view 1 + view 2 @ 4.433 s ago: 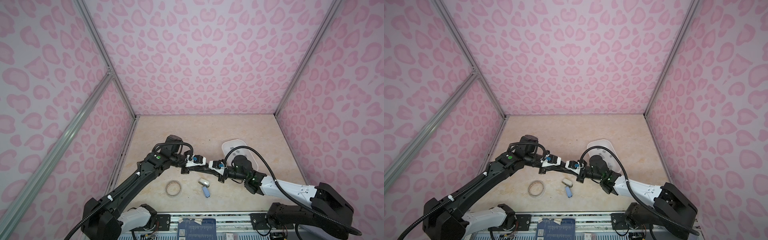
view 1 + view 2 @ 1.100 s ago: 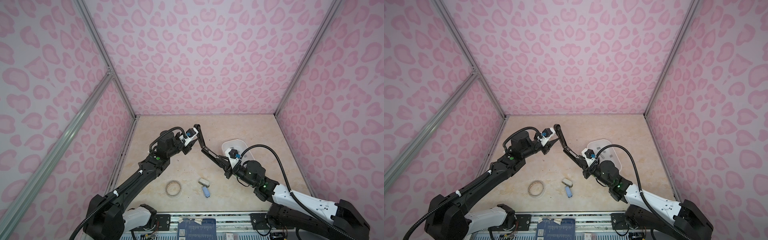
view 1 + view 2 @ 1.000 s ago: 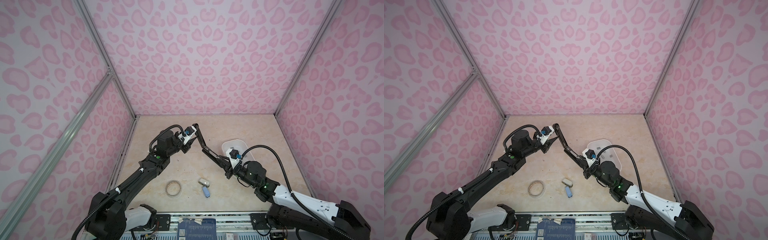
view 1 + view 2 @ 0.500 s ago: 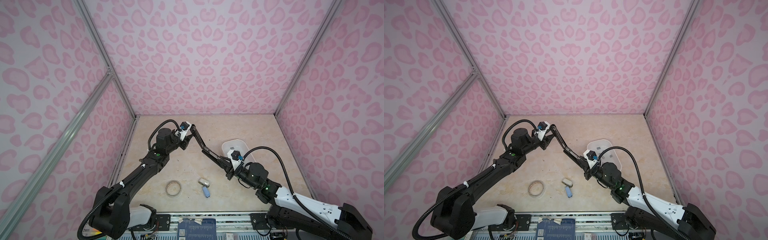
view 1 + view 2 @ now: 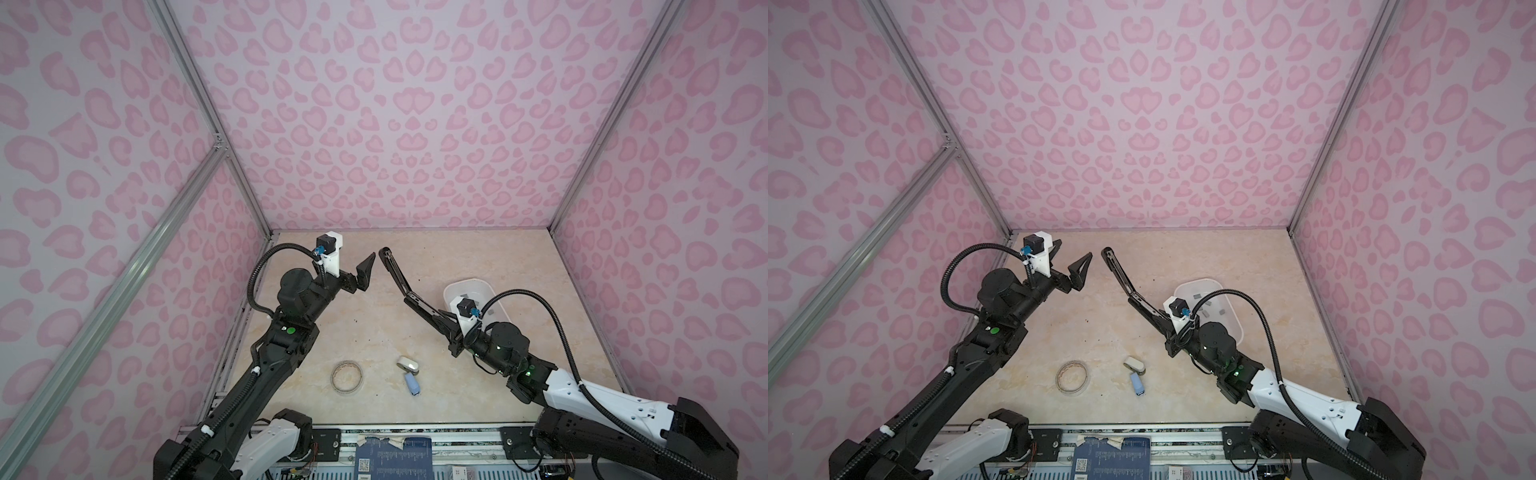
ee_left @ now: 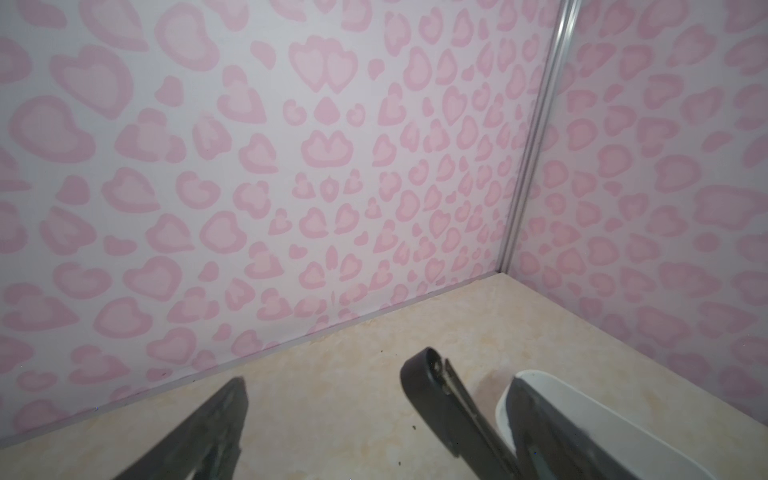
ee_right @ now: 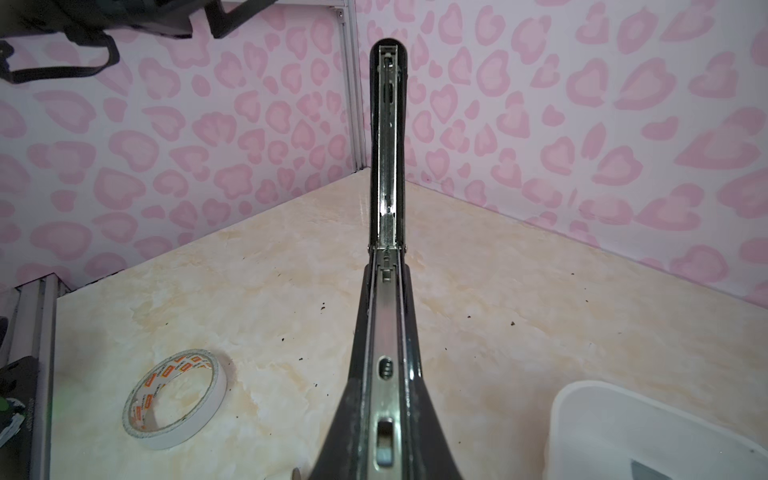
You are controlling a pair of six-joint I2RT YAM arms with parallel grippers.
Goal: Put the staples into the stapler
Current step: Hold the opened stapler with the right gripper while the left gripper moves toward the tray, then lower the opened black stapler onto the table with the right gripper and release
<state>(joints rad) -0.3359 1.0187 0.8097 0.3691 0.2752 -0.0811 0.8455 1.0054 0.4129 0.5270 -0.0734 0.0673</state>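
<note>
A black stapler [image 5: 397, 272] is held in the air over the table, its lid swung up and its metal staple channel [image 7: 386, 291] bare. My right gripper [image 5: 453, 336] is shut on the stapler's base. My left gripper [image 5: 1070, 258] is open at the far left. In the left wrist view the lid's tip [image 6: 424, 370] lies just beyond its fingertips [image 6: 232, 399] and touches neither. The staples [image 5: 1198, 296] are grey strips lying in the white tray [image 5: 1196, 281] behind my right wrist. One strip [image 7: 642, 469] also shows in the right wrist view.
A roll of tape [image 5: 347, 376] lies on the table near the front. Beside it lie a small white stapler [image 5: 407, 365] and a small blue stapler [image 5: 412, 384]. Pink heart-patterned walls close in the back and both sides.
My left gripper was shut on the stapler's lid tip; it has opened, let go and drawn back to the left. The lid stays up, and my right gripper still holds the base.
</note>
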